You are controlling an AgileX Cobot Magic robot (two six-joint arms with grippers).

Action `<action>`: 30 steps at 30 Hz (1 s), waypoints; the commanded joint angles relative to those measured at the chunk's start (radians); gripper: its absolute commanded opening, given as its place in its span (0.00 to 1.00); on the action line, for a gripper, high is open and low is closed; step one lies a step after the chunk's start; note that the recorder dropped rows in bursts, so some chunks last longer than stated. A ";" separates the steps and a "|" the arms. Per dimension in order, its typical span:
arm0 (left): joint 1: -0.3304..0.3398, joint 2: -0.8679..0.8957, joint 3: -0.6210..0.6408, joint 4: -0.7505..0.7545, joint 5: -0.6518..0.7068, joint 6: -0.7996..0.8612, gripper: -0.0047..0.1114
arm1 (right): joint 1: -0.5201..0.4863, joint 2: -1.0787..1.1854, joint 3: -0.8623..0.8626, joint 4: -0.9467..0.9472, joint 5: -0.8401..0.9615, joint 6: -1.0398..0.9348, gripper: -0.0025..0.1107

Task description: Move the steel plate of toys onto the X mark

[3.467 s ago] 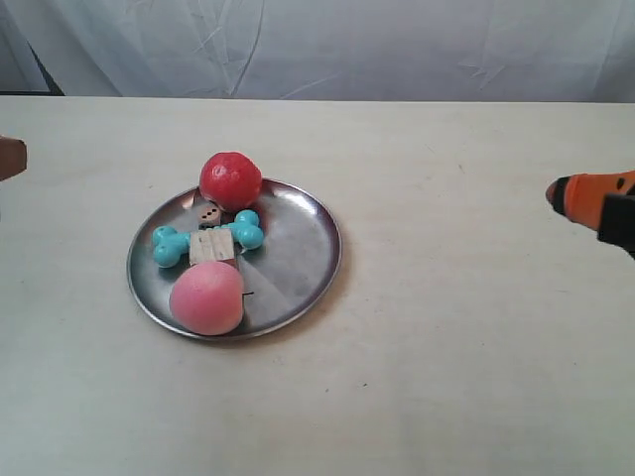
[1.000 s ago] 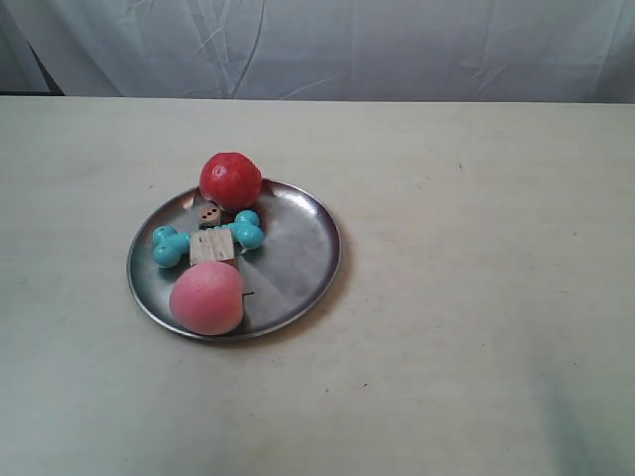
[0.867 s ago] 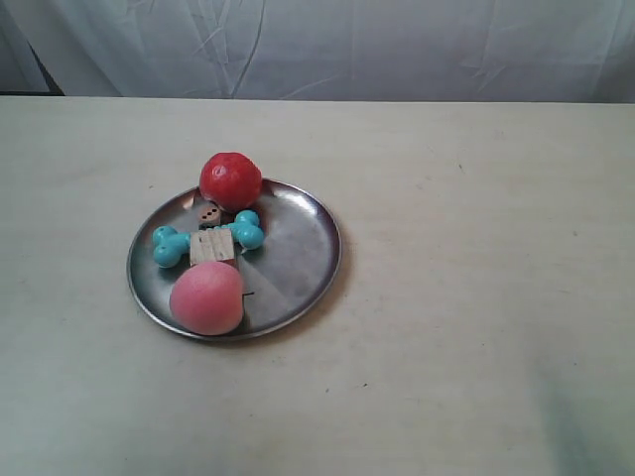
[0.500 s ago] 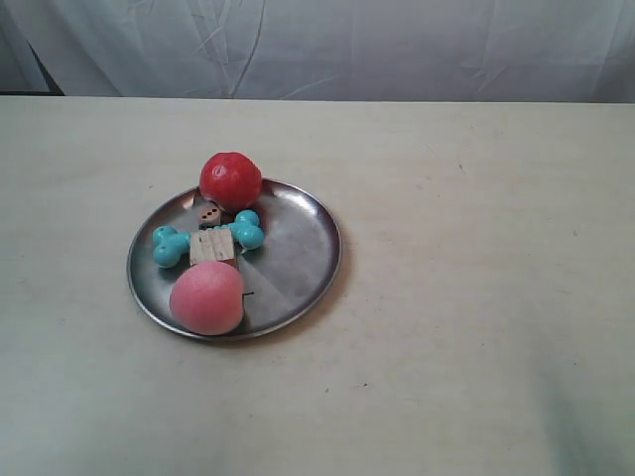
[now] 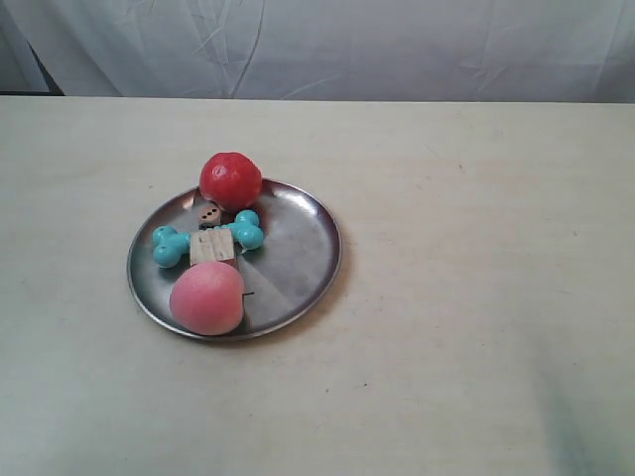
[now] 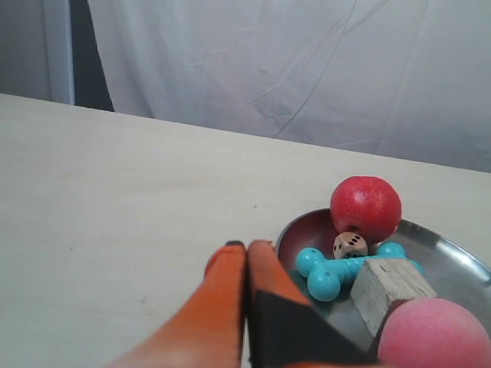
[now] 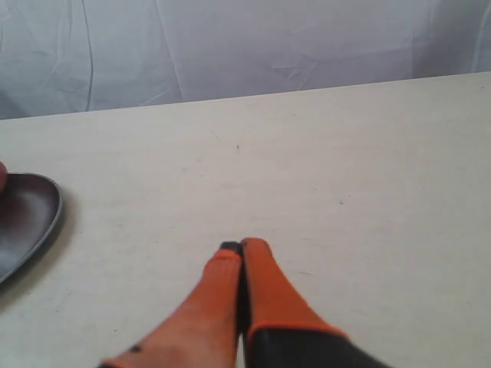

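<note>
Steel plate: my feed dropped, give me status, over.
Left gripper shut, empty, short of steel plate. Right gripper shut, empty, over table. Toys on plate. X mark not in view; no obstacle seen.

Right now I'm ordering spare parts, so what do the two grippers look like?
They match. The left gripper has two long orange fingers tapering to rounded tips, with a black part further back on one. The right gripper is the same: orange tapered fingers, a small dark tip on one, a black block behind. No cables or labels show.
</note>
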 commanded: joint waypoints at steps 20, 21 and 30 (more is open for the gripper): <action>0.009 -0.006 0.005 0.087 -0.006 -0.007 0.04 | -0.002 -0.008 0.002 0.006 -0.012 0.000 0.02; 0.009 -0.006 0.005 0.087 -0.006 -0.007 0.04 | -0.002 -0.008 0.002 0.006 -0.012 0.000 0.02; 0.009 -0.006 0.005 0.087 -0.006 -0.007 0.04 | -0.002 -0.008 0.002 0.006 -0.009 0.000 0.02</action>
